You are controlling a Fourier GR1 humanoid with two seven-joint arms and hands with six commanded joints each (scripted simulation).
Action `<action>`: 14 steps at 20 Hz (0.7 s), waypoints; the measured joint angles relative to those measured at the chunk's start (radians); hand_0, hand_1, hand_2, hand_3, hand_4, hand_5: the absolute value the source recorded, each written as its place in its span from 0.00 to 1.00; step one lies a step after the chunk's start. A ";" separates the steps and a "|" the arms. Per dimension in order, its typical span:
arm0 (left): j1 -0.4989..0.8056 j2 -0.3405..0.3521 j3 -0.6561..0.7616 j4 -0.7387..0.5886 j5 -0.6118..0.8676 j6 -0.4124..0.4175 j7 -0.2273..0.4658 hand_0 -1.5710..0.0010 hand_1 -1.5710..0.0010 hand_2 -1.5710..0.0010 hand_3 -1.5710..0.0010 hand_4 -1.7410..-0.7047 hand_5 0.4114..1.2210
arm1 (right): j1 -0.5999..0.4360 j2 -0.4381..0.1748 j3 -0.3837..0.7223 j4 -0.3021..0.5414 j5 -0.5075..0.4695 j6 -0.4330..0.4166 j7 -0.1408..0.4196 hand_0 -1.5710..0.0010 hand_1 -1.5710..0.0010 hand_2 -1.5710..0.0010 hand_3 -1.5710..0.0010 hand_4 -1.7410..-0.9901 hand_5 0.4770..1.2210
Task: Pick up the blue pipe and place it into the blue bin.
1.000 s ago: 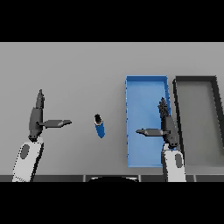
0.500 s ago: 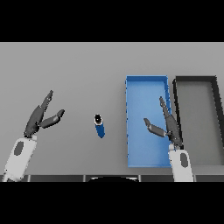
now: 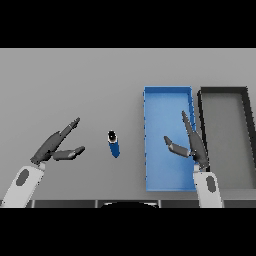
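Blue pipe [image 3: 114,144] is seen standing upright on the grey table [image 3: 75,85], left of the blue bin [image 3: 168,95] (dark bin [image 3: 223,93] beside it). Left hand [image 3: 54,146] is spread open, near the pipe; right hand [image 3: 192,144] is held open over the blue bin.

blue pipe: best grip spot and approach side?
Probably its blue body, just below the dark open end. The blue pipe stands upright on the table, open end up, so pinch across its width. Come from the left with the left hand, which is open and on that side; the blue bin flanks its right.
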 measured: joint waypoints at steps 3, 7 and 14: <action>-0.004 0.000 -0.063 -0.049 -0.019 -0.023 0.112 1.00 1.00 1.00 1.00 0.67 0.09 | 0.001 0.013 0.010 -0.009 0.000 0.000 0.003 1.00 1.00 1.00 1.00 0.68 0.13; -0.005 -0.040 -0.143 -0.059 -0.084 -0.044 0.118 1.00 1.00 1.00 1.00 0.62 0.07 | -0.005 -0.002 0.002 -0.004 0.005 0.000 -0.005 1.00 1.00 1.00 1.00 0.70 0.13; -0.078 -0.196 -0.205 0.031 -0.144 -0.014 0.083 1.00 1.00 1.00 1.00 0.58 0.09 | 0.007 0.012 0.002 -0.008 -0.011 0.007 0.009 1.00 1.00 1.00 1.00 0.71 0.11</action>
